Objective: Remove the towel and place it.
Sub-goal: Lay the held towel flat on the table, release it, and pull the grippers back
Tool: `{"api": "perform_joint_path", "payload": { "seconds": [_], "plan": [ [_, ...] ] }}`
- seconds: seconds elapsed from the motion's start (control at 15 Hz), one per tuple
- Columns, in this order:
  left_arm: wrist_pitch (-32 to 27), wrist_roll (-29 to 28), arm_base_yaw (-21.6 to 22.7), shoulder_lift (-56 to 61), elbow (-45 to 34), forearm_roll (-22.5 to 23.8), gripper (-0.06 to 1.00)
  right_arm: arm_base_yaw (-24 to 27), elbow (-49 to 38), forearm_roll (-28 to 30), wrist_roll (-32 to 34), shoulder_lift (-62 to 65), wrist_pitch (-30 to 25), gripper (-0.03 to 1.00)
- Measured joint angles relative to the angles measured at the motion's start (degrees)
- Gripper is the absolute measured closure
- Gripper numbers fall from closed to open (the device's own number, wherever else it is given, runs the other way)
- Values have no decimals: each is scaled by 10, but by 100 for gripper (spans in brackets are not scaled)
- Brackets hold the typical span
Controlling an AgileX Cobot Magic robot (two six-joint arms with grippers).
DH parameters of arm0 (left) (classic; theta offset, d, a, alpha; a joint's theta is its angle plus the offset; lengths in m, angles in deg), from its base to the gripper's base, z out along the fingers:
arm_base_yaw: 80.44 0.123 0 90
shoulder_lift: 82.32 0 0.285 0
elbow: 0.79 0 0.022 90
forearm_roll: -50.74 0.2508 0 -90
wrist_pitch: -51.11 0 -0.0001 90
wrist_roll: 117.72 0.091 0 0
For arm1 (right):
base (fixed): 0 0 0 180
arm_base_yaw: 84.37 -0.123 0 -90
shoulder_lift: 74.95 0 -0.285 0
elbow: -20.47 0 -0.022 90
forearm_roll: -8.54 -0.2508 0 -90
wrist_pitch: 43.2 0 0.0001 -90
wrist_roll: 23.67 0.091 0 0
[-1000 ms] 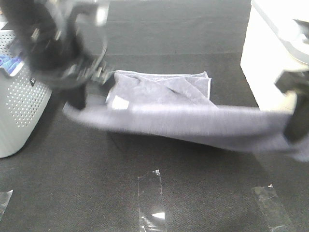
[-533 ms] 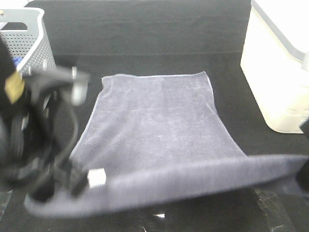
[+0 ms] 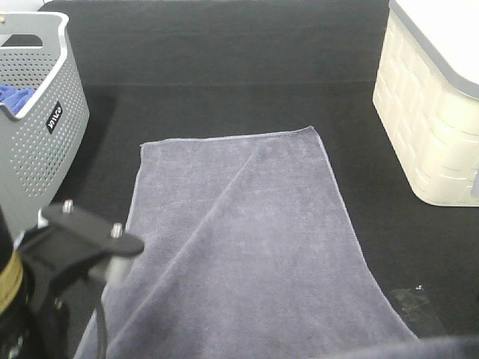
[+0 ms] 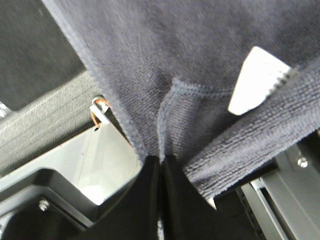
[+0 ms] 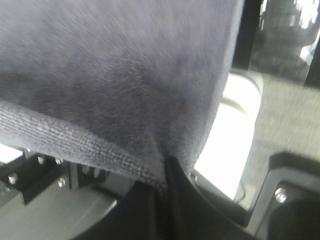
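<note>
Exterior high view, contents listed against the grey perforated basket (image 3: 46, 149):

- Towel (image 3: 247, 247): grey-lavender. It is spread on the black tabletop (image 3: 224, 60), just beside the basket and apart from it. Its far hem lies flat. One long diagonal crease runs from the far edge toward my left arm (image 3: 71, 247). The near end runs off the bottom of the view.
- Blue cloth (image 3: 15, 96): inside the basket.
- Cream bin (image 3: 434, 127): well apart from the basket, with the towel between them.
- Clear tape (image 3: 419, 307): on the tabletop, on the side of the towel away from the basket.

Left wrist view: my left gripper (image 4: 160, 162) is clenched on the towel where the stitched hem (image 4: 200, 89) doubles over. A white label (image 4: 257, 80) sits near the pinch.

Right wrist view: my right gripper (image 5: 165, 162) is clenched on another bunched edge of the towel, and the cloth fans out from the pinch.
</note>
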Motion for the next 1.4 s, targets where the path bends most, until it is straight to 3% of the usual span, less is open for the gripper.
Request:
{"api": "perform_joint_path", "payload": {
  "seconds": [0.47,0.93,1.0,1.07,1.13,1.2,1.27,1.4],
  "plan": [
    [134,-10,-2,-38,-46,5,94,0,-17,1,0,-25,1,97],
    [155,-1,-2,-127,-46,-2,94,0,-17,3,0,-140,18,96],
    [155,-1,-2,-127,-46,-8,92,0,-17,3,0,-140,18,91],
    [156,-1,-2,-127,-46,-9,85,0,-17,3,0,-140,18,79],
    [158,-3,-2,-127,-46,-10,64,0,-17,5,0,-140,18,54],
    [158,-6,-2,-128,-46,-10,49,0,-17,5,0,-140,18,39],
    [158,-6,-2,-129,-46,-10,36,0,-17,5,0,-140,18,31],
    [158,-7,-2,-129,-46,-10,26,0,-17,5,0,-140,18,26]
  ]
}}
